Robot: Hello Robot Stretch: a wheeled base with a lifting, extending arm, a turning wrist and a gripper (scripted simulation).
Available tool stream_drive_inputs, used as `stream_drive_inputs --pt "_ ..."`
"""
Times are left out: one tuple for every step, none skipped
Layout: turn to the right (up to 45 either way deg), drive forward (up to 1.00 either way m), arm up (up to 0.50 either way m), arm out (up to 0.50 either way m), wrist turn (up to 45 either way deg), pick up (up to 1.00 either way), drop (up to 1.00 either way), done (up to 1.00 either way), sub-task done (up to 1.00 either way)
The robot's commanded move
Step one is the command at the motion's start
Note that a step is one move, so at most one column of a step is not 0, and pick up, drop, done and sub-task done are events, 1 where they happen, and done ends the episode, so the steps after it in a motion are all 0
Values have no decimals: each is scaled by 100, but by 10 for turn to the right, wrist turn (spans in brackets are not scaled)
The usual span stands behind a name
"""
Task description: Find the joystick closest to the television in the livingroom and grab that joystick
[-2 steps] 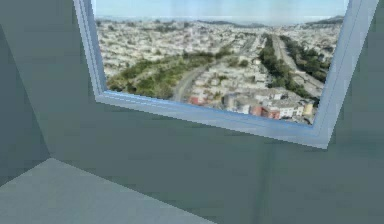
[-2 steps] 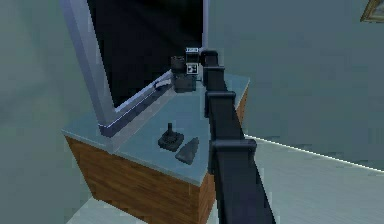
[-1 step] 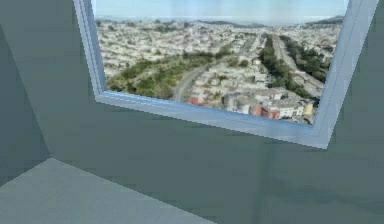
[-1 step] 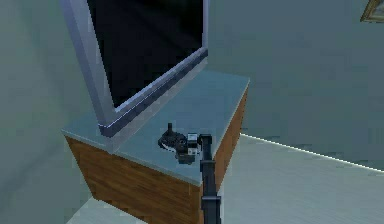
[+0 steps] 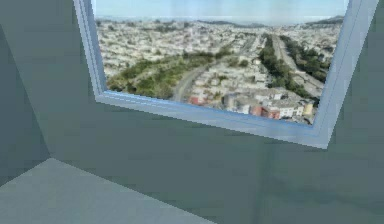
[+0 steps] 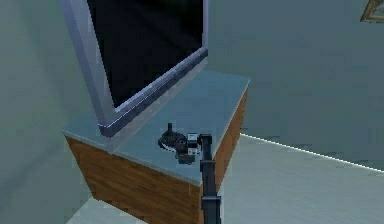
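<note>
Found and reached: small dark knobbed joystick [image 6: 175, 135] at the far end of the gripper [image 6: 186, 148], on grey-topped wooden worktop [image 6: 225, 95], black grey-framed television [image 6: 140, 45] just beyond. Cannot tell whether held; lifting clear likely left.

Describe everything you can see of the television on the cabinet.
The television is a big flat panel with a black screen and a pale grey frame. It stands upright on the cabinet, its lower edge on the grey-blue top along that top's left side in the arm side view; its upper part runs past the picture's top. A small dark thing lies on the top in front of it, apart from the frame.
</note>
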Motion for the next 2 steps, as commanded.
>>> stream_drive_inputs --pt "0 0 10 0 0 0 0 0 0" --pt "0 0 0 0 0 0 0 100 0"
